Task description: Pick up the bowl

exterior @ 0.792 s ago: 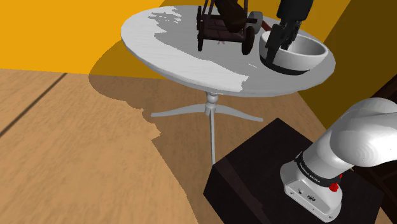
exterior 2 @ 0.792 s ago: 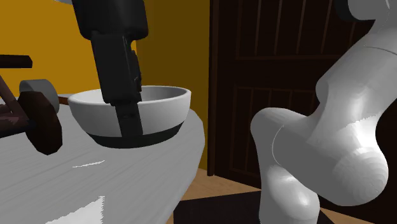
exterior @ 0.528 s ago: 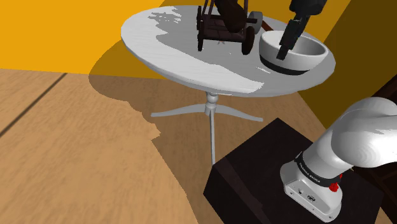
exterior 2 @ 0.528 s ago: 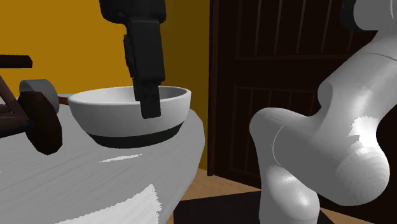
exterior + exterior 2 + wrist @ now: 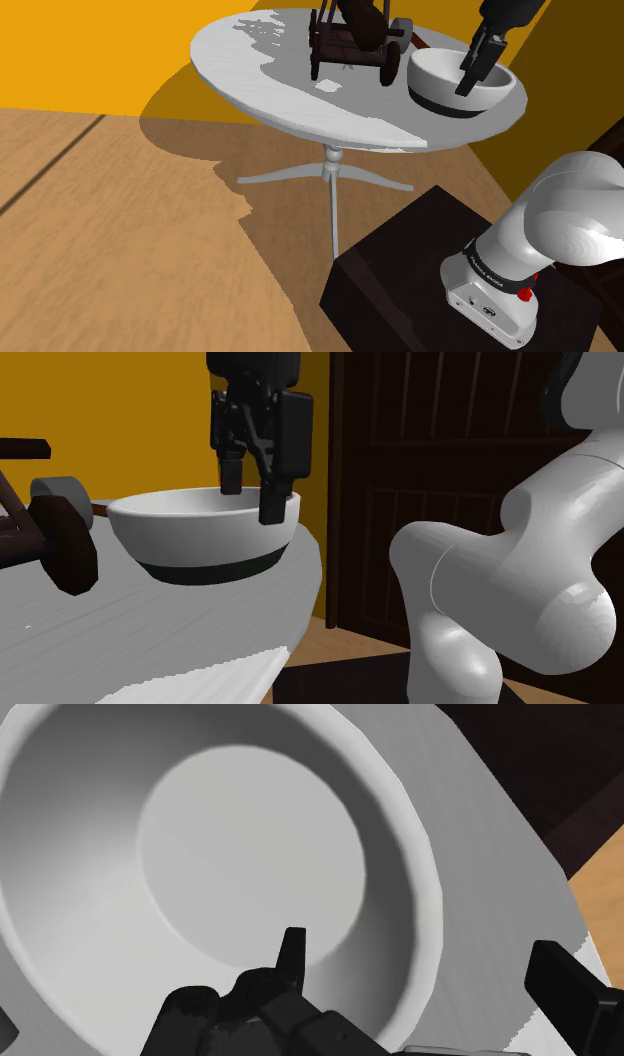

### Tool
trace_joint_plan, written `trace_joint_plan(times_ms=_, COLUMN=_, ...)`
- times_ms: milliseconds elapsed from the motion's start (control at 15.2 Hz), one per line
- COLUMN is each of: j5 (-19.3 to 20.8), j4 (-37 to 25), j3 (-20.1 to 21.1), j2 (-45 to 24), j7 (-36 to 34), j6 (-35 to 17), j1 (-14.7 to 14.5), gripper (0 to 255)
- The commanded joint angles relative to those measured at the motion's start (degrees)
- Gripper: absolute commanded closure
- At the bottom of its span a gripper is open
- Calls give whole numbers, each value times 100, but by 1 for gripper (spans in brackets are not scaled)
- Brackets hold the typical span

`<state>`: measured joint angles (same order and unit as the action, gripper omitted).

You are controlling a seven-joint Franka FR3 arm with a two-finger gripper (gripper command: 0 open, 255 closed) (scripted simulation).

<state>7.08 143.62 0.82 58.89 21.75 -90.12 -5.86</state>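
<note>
The gripper [image 5: 252,487] is open wide & has hold of nothing. Its two black fingers [image 5: 292,949] stand well apart. The bowl [image 5: 250,854] is right under it, white inside w/ a dark band round the foot. It sits flat on the round white table [image 5: 270,80].

One side of the bowl's rim is in the gap btw the fingers. One finger hangs over the inside of the bowl. The other is out past the wall, over bare table. I think that's b/c the bowl is too wide to fit whole in the gap, so the plan is to pinch just the wall.

In the second exterior view the fingertips look about level w/ the rim. I can't tell if either one touches it. Prob. the gripper must go down a bit more so the fingers get a good bite, then squeeze, then lift.

A dark toy cart [image 5: 350,40] stands on the far side of the bowl from the gripper, near the bowl but apart from the fingers. Picking the rim side away from the cart looks smart: less chance of a bump.

The wall slopes & looks smooth, so a weak or high pinch could slip off.
</note>
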Motion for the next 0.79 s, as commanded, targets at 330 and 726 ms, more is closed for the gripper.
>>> trace_joint_plan(times_ms=330, j5=24, j4=333, j3=-25, j2=111, j7=-5, j6=-228, j1=-2, gripper=255)
trace_joint_plan(times_ms=726, j5=23, j4=333, j3=-25, j2=107, j7=-6, j6=-233, j1=-2, gripper=255)
